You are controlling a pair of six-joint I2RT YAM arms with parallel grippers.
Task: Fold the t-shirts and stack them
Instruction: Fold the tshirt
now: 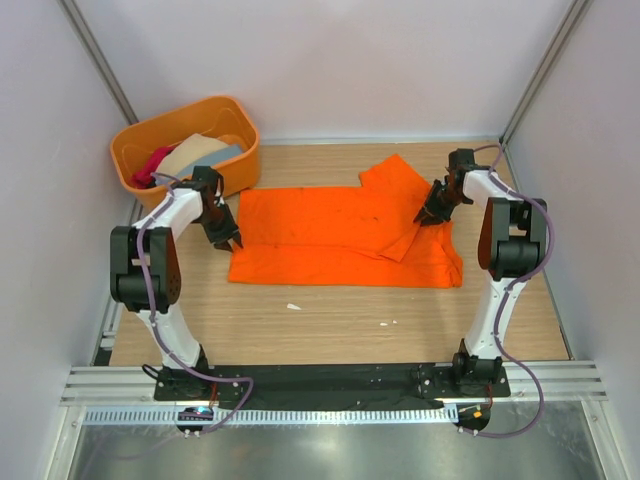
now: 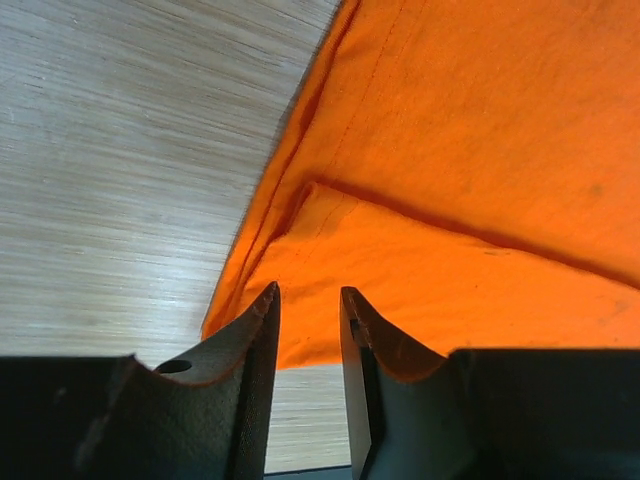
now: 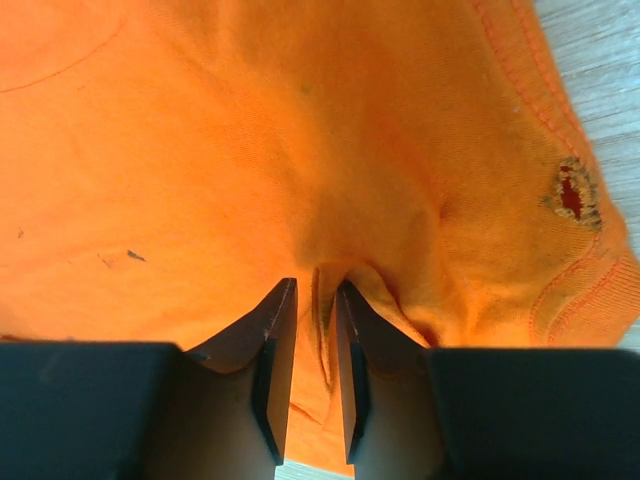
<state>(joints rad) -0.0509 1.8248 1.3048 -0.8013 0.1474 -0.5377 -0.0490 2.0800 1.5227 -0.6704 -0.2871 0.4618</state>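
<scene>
A bright orange t-shirt (image 1: 340, 235) lies spread on the wooden table, its right side folded over in a slanted flap. My left gripper (image 1: 228, 240) hangs at the shirt's left edge. In the left wrist view it (image 2: 307, 290) is open with a narrow gap above the shirt's (image 2: 450, 150) corner, and nothing is between the jaws. My right gripper (image 1: 428, 215) sits on the shirt's upper right part. In the right wrist view it (image 3: 315, 285) is slightly open around a ridge of the orange cloth (image 3: 250, 130). More t-shirts lie in a tub: crimson (image 1: 152, 165), beige (image 1: 195, 152) and grey-blue (image 1: 228, 152).
The rigid orange tub (image 1: 235, 165) stands at the back left, close behind my left arm. White walls close off the table on the left, right and back. A small frayed hole (image 3: 570, 195) shows near the shirt's hem. Bare wood (image 1: 330, 320) lies between the shirt and the arm bases.
</scene>
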